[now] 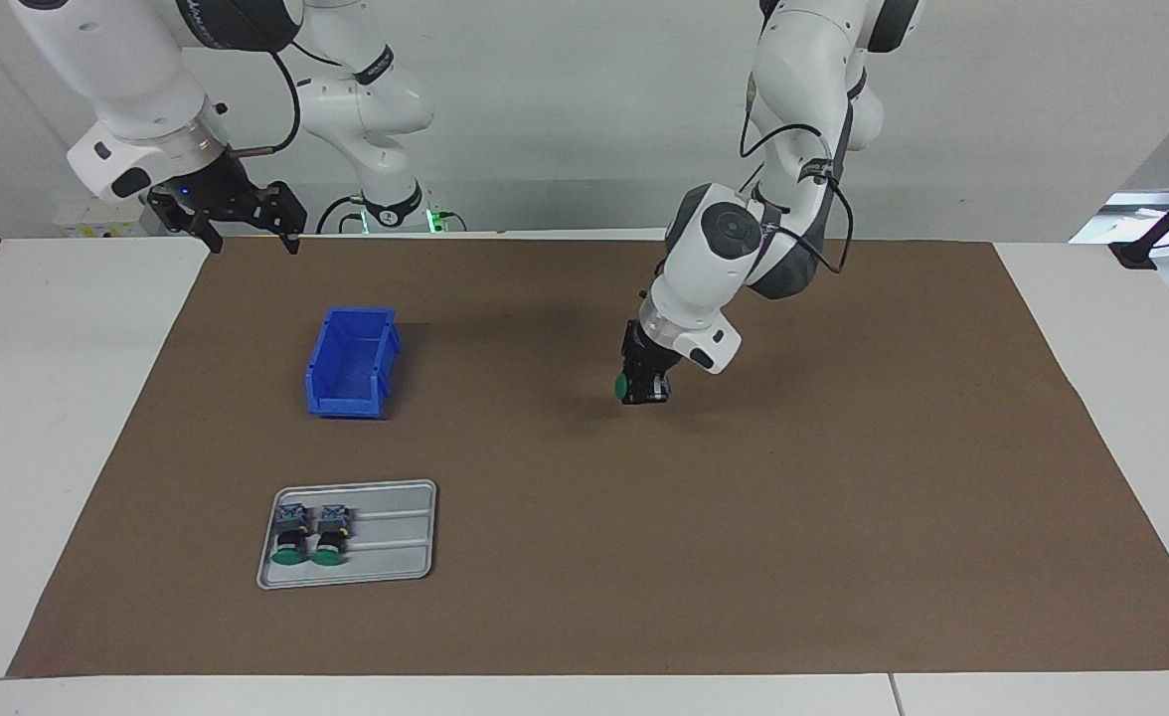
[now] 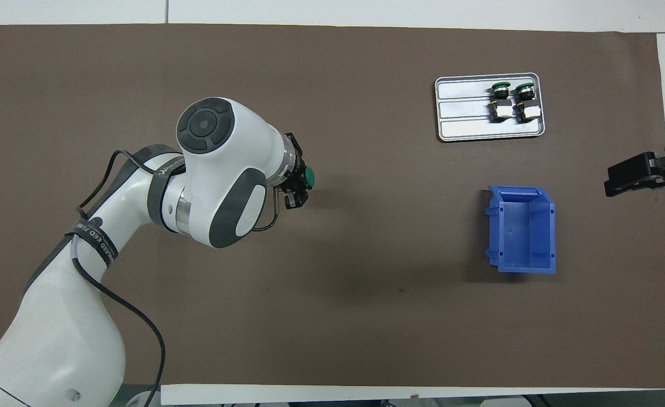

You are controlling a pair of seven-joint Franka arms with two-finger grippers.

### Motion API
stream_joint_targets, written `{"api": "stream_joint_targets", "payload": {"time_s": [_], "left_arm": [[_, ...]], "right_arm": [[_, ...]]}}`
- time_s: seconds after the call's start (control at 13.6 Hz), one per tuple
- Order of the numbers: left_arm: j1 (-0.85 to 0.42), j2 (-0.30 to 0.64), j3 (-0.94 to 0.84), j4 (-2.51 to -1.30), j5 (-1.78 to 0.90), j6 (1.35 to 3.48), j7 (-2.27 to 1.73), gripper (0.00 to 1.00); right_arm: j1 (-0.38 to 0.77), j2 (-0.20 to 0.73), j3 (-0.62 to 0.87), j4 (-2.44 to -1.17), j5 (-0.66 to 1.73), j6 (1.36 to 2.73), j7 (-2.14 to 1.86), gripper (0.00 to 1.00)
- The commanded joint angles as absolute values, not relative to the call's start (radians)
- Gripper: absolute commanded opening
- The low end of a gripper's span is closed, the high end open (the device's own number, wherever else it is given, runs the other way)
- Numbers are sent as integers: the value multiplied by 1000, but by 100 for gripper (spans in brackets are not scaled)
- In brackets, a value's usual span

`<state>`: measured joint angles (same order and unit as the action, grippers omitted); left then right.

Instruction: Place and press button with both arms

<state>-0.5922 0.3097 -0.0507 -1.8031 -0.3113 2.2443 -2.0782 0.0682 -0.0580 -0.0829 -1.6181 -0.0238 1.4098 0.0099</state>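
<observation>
My left gripper (image 1: 646,391) is shut on a green-capped button (image 1: 622,385), held low over the middle of the brown mat with the cap sideways toward the right arm's end. In the overhead view the left gripper (image 2: 297,195) pokes out from under the arm's wrist, with the button's green cap (image 2: 309,178) beside it. Two more buttons (image 1: 292,535) (image 1: 330,533) lie side by side on a grey tray (image 1: 396,537); they also show in the overhead view (image 2: 501,99) (image 2: 525,99). My right gripper (image 1: 251,224) is open and empty, raised over the mat's edge by its own base; it also shows in the overhead view (image 2: 640,175).
A blue open bin (image 1: 348,403) stands on the mat, nearer to the robots than the tray, at the right arm's end; it is empty in the overhead view (image 2: 494,226). The grey tray (image 2: 462,107) lies farther from the robots than the bin. White table borders the mat.
</observation>
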Motion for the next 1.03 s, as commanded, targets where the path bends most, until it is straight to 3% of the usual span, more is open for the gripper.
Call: {"api": "stream_joint_targets", "payload": {"time_s": [0.0,0.37,0.95], "left_arm": [[-575,290,-51,-1835,-409,2328,-2017,8],[-543,288,-51,-1848,-720,2350,-1745,7],[-519,236,-51,-2006,-1208,2418,-1255,8]], "right_arm": [[60,-67,-80,-1629,-21,1407,-11,99],[60,-67,-80,-1629,-21,1407,-11,99],[60,-67,-80,-1629,-21,1407,-11,99]]}}
